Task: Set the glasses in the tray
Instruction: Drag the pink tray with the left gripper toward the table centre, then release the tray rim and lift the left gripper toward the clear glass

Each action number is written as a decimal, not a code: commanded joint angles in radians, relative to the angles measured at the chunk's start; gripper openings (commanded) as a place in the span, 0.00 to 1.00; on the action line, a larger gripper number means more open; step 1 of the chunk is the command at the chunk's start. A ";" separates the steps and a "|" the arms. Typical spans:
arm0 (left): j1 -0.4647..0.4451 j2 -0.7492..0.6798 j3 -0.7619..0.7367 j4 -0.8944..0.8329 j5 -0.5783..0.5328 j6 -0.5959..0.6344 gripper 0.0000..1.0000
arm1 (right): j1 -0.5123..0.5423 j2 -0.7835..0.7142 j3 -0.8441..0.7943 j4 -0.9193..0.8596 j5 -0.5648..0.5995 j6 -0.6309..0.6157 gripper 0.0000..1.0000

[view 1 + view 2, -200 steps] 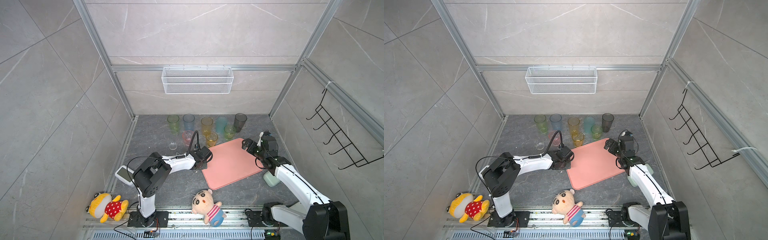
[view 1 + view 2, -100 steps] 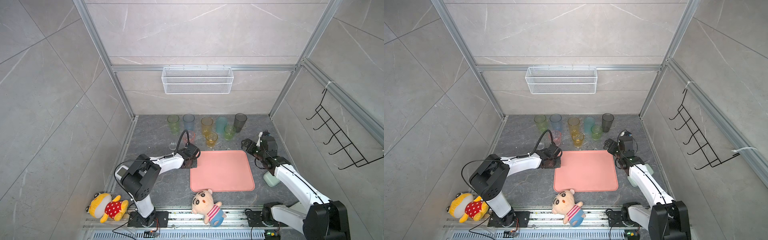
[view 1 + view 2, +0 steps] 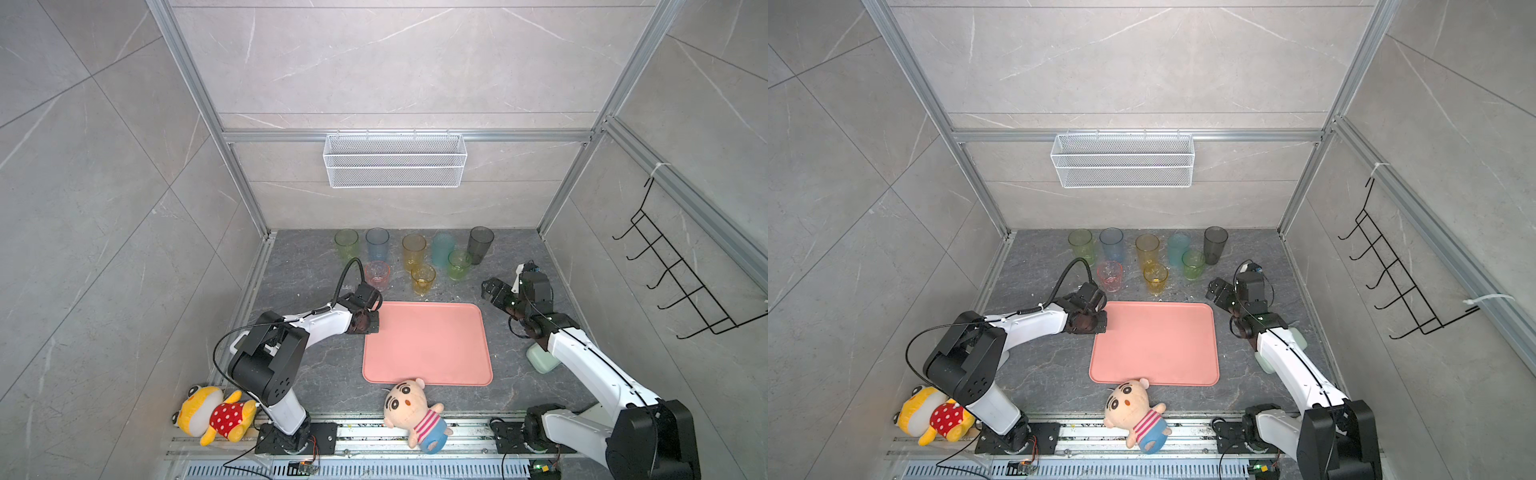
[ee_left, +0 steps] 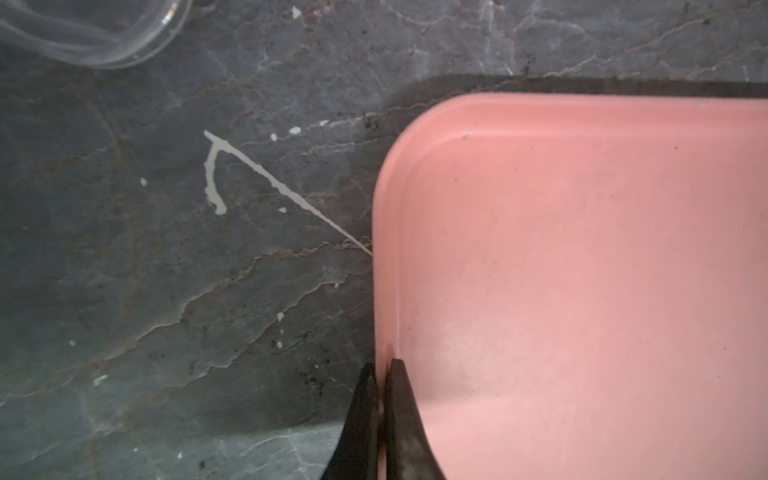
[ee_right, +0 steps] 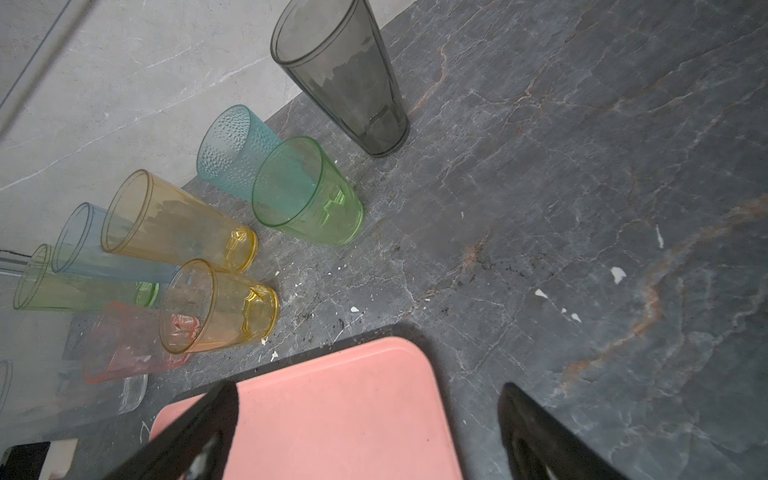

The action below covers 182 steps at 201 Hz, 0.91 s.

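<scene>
The tray (image 3: 428, 349) is clamped at its left rim by the left end effector (image 4: 380, 374), while the glasses (image 3: 413, 249) are seen upright beyond its far edge, the smoky grey tumbler (image 3: 480, 245) nearest the wide-spread, empty right end effector (image 3: 492, 289).

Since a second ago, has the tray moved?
Yes. The tray has swung from skewed to square and slid left and toward the striped doll, its edge now beside the doll's head.

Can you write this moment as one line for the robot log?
left gripper: shut on tray rim | right gripper: open, empty | glasses: none in tray
</scene>
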 commanded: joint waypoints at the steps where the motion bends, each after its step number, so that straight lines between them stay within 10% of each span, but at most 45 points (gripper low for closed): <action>1: 0.026 0.002 -0.010 -0.135 -0.082 0.019 0.04 | 0.006 0.004 0.026 0.011 0.012 -0.015 0.98; 182: 0.032 -0.028 0.022 -0.158 -0.117 0.052 0.16 | 0.020 0.008 0.029 0.013 0.006 -0.018 0.98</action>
